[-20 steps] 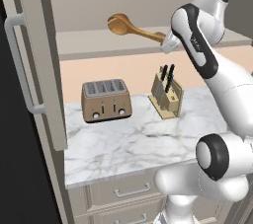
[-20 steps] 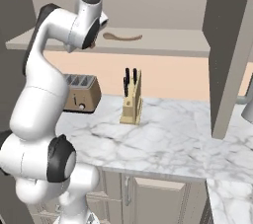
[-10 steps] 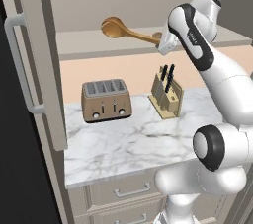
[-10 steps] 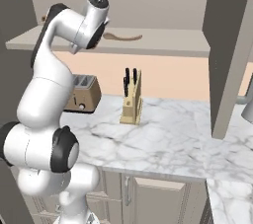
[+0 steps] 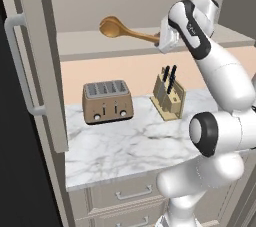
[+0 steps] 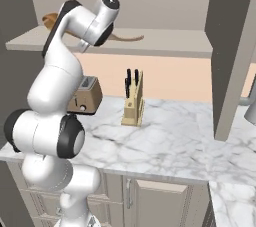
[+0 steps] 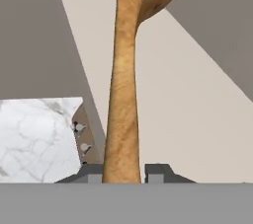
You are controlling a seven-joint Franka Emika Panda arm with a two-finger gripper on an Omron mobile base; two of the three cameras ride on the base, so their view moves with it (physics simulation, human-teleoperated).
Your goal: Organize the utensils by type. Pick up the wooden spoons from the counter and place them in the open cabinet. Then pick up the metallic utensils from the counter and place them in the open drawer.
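- Left base view: the end effector (image 5: 161, 42) is clamped on the handle end of the orange-brown wooden spoon (image 5: 122, 30), whose long axis runs leftward away from it, over the taupe-grey open cabinet's shelf (image 5: 100, 48).
- Right base view: the spoon's bowl (image 6: 49, 19) lies beyond the arm, above that shelf.
- Hand view: the handle rises straight ahead from between the fingertips (image 7: 94, 172), with the white marble table (image 7: 34, 134) below.

Arm (image 5: 220, 71) raised high, jaws clamped narrow at shelf height.

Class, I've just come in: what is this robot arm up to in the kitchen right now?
The pincer is shut on a wooden spoon, gripping it by the handle end. It holds the spoon over the shelf of the open cabinet, bowl end leading, not yet set down. On the counter below stand a toaster and a knife block.
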